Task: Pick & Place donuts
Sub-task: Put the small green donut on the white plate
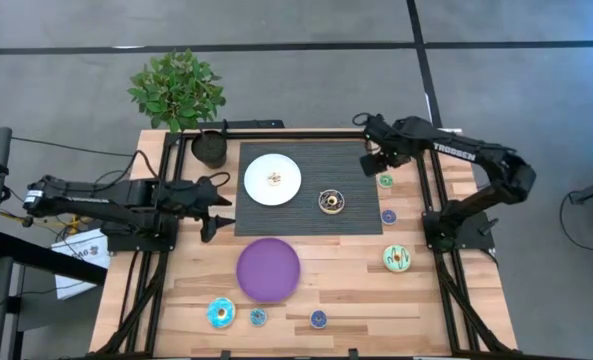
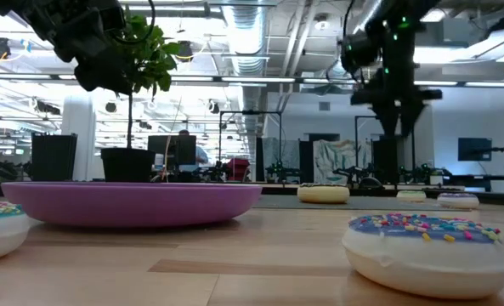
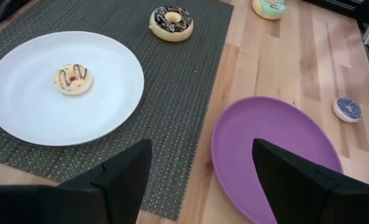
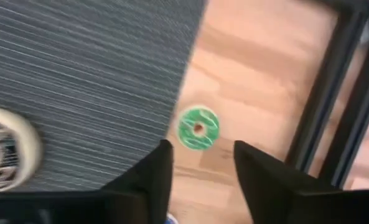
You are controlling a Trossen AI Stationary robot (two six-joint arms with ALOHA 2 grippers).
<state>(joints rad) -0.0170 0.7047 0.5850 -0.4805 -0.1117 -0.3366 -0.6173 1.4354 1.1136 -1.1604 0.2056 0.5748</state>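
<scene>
Right gripper (image 4: pixel 198 169) hangs up off the table, fingers apart and empty, right over the green mini donut (image 4: pixel 198 128). Left gripper (image 3: pixel 200 177) sits open too, empty, between the white plate (image 3: pixel 22 118) and purple plate (image 3: pixel 259 134).

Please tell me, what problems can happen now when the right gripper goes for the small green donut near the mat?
1. The small green donut lies right at the edge of the dark mat; a finger of the right gripper could catch that edge.
2. The donut is small and round, so the open fingers may push it away instead of closing on it.
3. The frame rail stands close beside it and may get bumped.
</scene>
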